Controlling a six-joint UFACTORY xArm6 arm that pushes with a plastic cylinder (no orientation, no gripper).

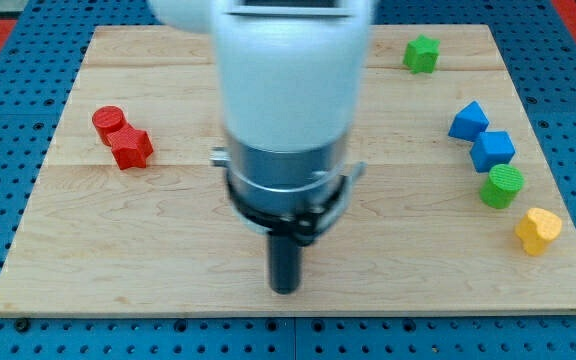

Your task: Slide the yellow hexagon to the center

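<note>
Tool is our bare rod, nothing to close; our tip sits low-center on the counter, touching nothing. Yellow block far at view's right, just below green cylinder. Looks light, rigid, slippery; we'd push its right face leftward.

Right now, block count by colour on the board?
Red: 2, cylinder, star
Green: 2, star, cylinder
Blue: 2, triangle, cube
Yellow: 1
Total: 7
</note>
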